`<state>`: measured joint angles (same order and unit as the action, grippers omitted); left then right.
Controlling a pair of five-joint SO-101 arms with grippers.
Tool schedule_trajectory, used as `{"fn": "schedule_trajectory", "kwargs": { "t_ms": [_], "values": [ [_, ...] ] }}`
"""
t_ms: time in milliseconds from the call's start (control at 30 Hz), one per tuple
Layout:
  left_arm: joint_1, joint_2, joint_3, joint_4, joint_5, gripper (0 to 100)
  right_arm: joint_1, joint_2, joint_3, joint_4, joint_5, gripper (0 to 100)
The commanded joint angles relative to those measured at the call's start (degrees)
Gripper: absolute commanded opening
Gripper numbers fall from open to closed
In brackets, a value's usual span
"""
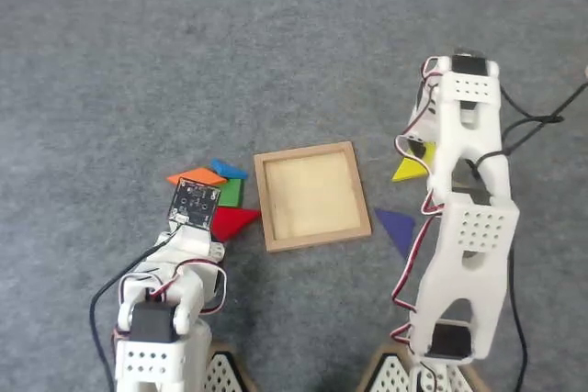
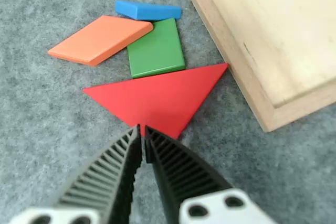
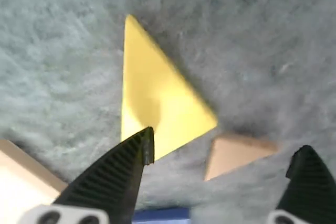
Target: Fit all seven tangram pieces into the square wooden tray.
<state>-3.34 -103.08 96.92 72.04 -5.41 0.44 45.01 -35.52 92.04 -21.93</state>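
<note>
Left gripper (image 2: 142, 135) was clenched on nothing, its jaws pressed together with the tips at the edge of the red triangle (image 2: 157, 98); whether they touched it could not be told. That triangle lay flat on the table (image 1: 303, 61) just beside the wooden tray (image 2: 231, 61), with the green square (image 2: 156, 48) against its far side and the orange parallelogram (image 2: 100, 39) and blue piece (image 2: 148, 10) beyond. The tray sat mid-table with no piece in it. Toward the table's right edge the right gripper (image 3: 228, 145) hung spread wide over the yellow triangle (image 3: 152, 98), a tan piece (image 3: 236, 153) just beside it; the purple piece (image 1: 398, 225) lay near the tray's right side.

Likely trouble: shut jaws could only shove the red triangle, driving it into the green square and scattering that cluster, or nudging the tray askew. On the right, jaws so wide might catch the tan piece along with the yellow one, and a thin flat piece on soft cloth could slip out as they closed
</note>
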Motion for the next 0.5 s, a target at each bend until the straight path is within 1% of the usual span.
{"fn": "schedule_trajectory", "kwargs": {
  "t_ms": [0,33,133,200,467],
  "values": [
    [-0.3,-1.2,-0.5,0.3,0.5,2,-4.9,-4.4,-2.7,1.2,-9.7,39.8],
    [-0.3,-1.2,-0.5,0.3,0.5,2,-5.9,-4.5,-2.8,0.8,-10.9,39.8],
    [-0.4,-1.2,-0.5,0.3,0.5,2,-8.6,-4.4,-4.3,-1.6,-10.7,39.8],
    [-0.4,-1.2,-0.5,0.3,0.5,2,-9.0,-4.4,-4.9,-3.1,-10.7,39.8],
    [-0.4,-1.2,-0.5,0.3,0.5,2,-4.4,-1.6,-5.5,-6.6,-10.8,39.8]
  ]
}}
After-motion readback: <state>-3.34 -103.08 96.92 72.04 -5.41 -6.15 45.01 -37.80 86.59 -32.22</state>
